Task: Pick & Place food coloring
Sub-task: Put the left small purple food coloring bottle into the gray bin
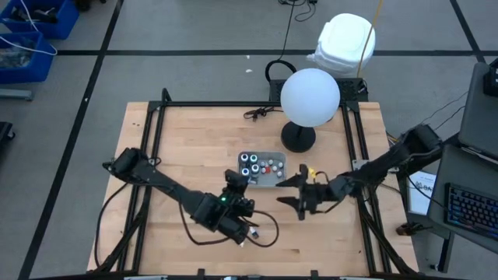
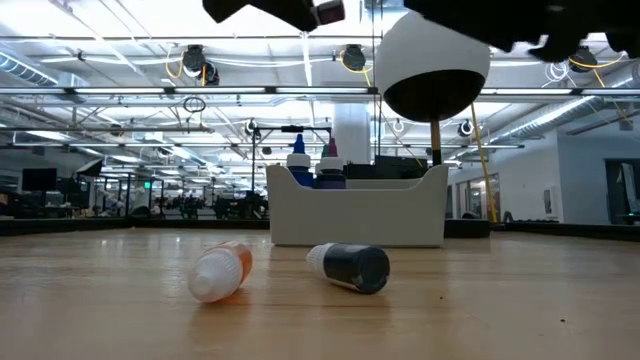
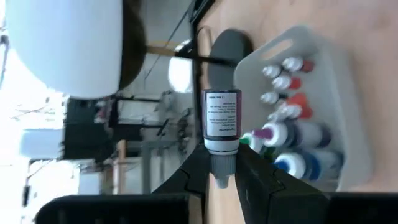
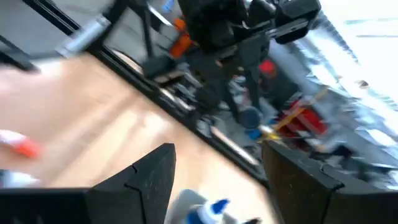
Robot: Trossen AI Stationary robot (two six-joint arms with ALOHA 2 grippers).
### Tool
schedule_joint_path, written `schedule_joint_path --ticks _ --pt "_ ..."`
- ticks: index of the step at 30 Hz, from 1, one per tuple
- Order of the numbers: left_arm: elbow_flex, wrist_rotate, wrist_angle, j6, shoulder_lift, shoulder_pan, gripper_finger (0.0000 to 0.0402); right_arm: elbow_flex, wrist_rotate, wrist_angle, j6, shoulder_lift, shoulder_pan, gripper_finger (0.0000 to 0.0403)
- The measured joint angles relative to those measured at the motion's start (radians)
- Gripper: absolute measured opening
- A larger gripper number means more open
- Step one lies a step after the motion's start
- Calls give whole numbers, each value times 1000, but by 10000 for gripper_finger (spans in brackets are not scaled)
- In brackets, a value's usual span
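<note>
My left pincer [image 3: 221,177] is gripping a small dark dropper bottle [image 3: 222,121] by its cap, holding it just beside the light grey tray [image 1: 274,159] where the other food coloring bottles [image 3: 287,118] are standing. My right pincer [image 1: 296,194] is hanging partly open, seemingly empty, beside the tray. Two bottles [image 2: 290,270] are lying on the worktop [image 1: 194,140].

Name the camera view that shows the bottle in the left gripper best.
The left wrist view: the purple bottle is in the middle of the frame, label readable, pinched at its cap by the left gripper. The high view shows it only tiny at the gripper's tips; the low view shows only part of it at the top edge; the right wrist view doesn't show it.
</note>
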Motion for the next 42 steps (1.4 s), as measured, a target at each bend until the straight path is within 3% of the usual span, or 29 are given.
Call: schedule_joint_path --ticks 3,9,19,42 --pt "0 66 57 45 0 7 56 35 74 67 -87 74 16 228" --pt "0 127 112 51 0 7 56 93 102 78 -181 164 21 228" --pt "-1 246 154 53 17 11 56 111 121 67 -200 180 17 216" --pt "-1 306 240 120 53 54 56 111 90 22 -311 200 21 173"
